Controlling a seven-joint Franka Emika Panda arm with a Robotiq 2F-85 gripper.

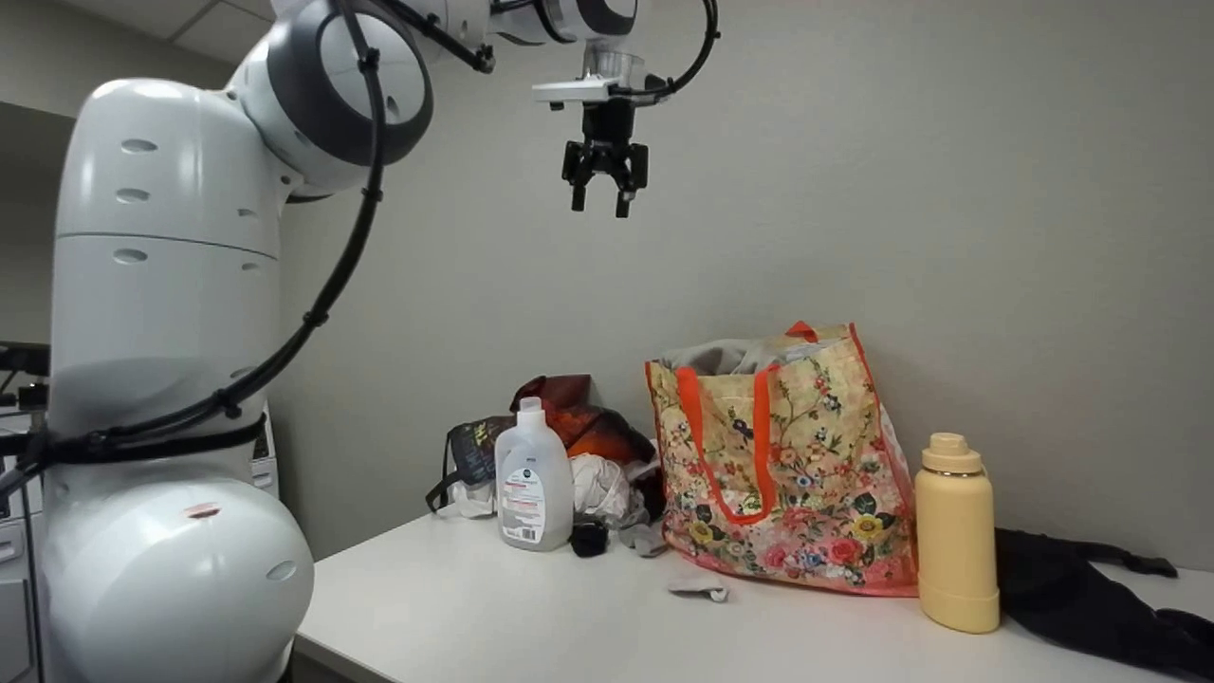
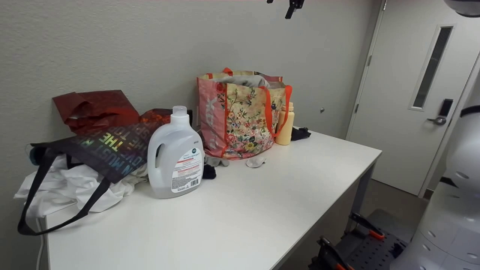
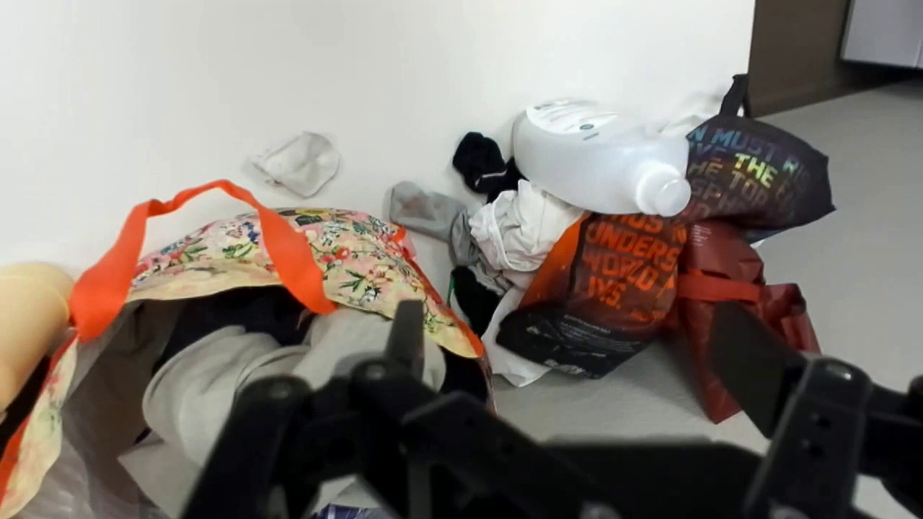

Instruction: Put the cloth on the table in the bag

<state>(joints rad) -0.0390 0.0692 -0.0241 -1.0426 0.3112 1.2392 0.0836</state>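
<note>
The floral bag with orange handles [image 1: 816, 465] stands upright by the wall, its open top holding grey cloth [image 3: 209, 382]; it also shows in an exterior view [image 2: 247, 120] and the wrist view [image 3: 353, 241]. A small light-grey cloth [image 1: 700, 589] lies on the table in front of the bag, also in an exterior view [image 2: 256, 162] and the wrist view [image 3: 299, 164]. A grey cloth [image 3: 425, 209] and a black cloth [image 3: 479, 160] lie beside the bag. My gripper [image 1: 599, 207] is open and empty, high above the table, its fingers apart in the wrist view [image 3: 573, 339].
A detergent bottle [image 2: 176, 161] stands beside the bag, before white cloths [image 2: 82, 183] and dark and red bags [image 2: 97, 112]. A yellow bottle [image 1: 958, 541] stands on the bag's other side, by a black cloth [image 1: 1072, 588]. The wall is behind the white table [image 2: 225, 217].
</note>
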